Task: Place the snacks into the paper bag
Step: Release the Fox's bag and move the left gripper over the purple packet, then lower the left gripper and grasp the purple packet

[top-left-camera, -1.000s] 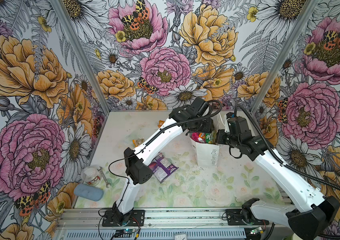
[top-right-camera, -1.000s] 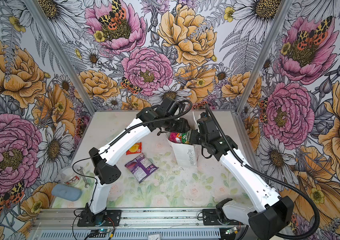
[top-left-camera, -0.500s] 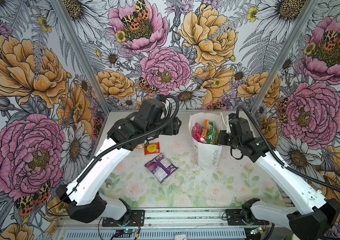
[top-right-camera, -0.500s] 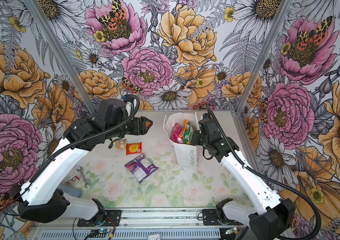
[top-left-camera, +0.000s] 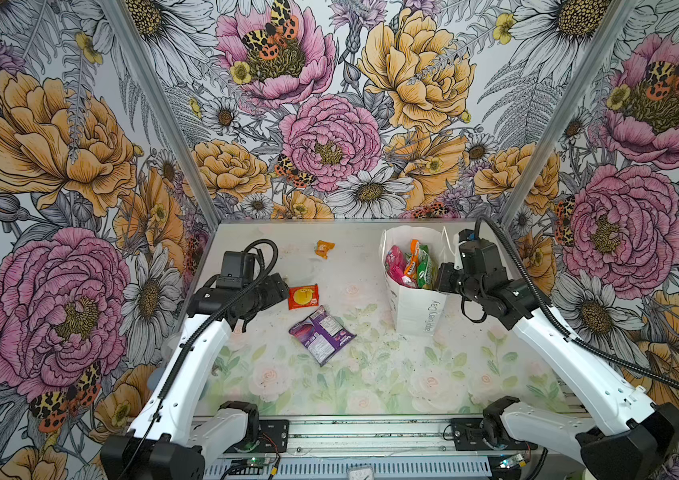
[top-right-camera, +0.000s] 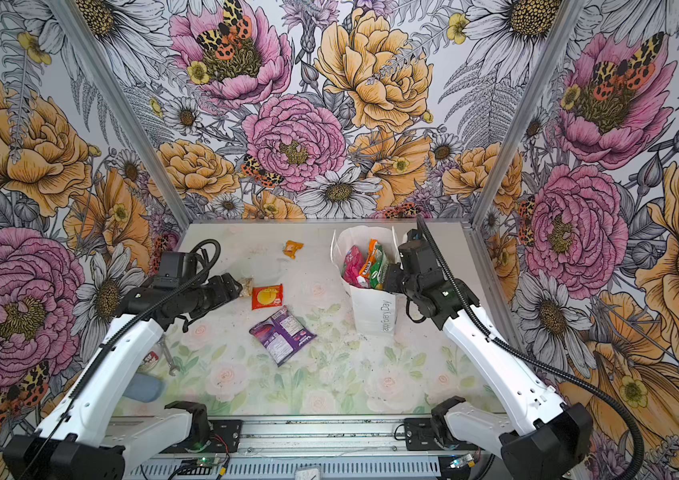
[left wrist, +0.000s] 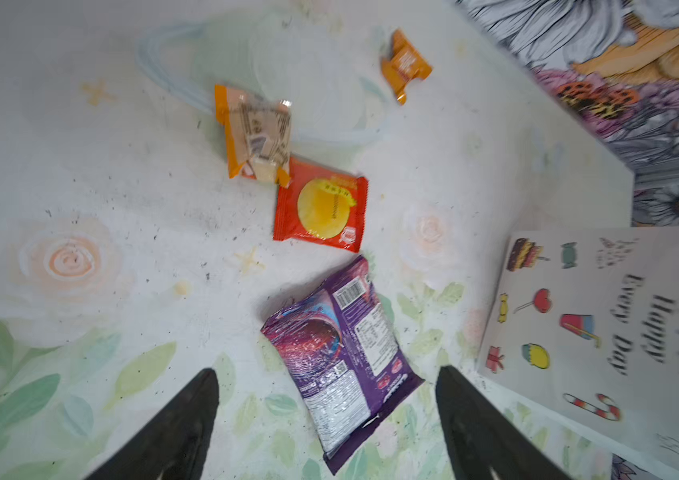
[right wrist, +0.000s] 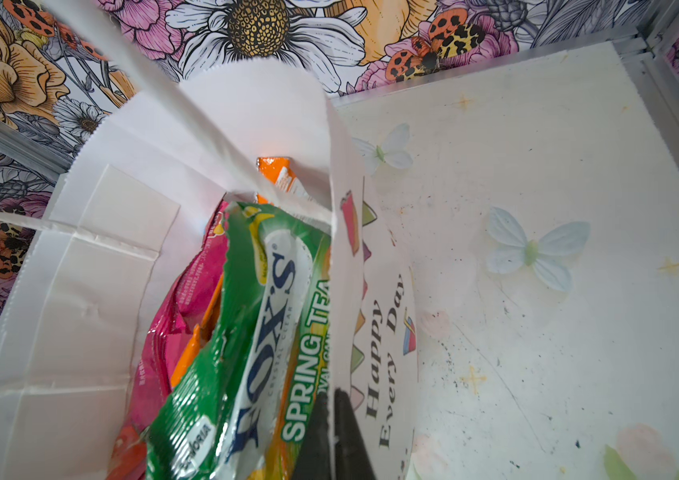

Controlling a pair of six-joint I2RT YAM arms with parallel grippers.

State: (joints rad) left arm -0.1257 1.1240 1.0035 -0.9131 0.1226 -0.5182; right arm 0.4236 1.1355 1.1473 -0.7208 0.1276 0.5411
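Right gripper (right wrist: pixel 331 399) pinched shut on bag (top-left-camera: pixel 416 307) rim. If it slips, bag tips. Left gripper (left wrist: pixel 325 374) open, empty, facing purple packet (left wrist: pixel 342 357) — foil may skate.

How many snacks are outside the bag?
4: tiny orange packet at back; orange-and-clear packet and red-orange packet mid-table; purple packet in front. Left arm may hide more.

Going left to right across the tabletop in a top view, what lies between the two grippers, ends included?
left gripper → red-orange packet → tiny orange packet → paper bag → right gripper. The purple packet spans both packets' places, so it is left out.
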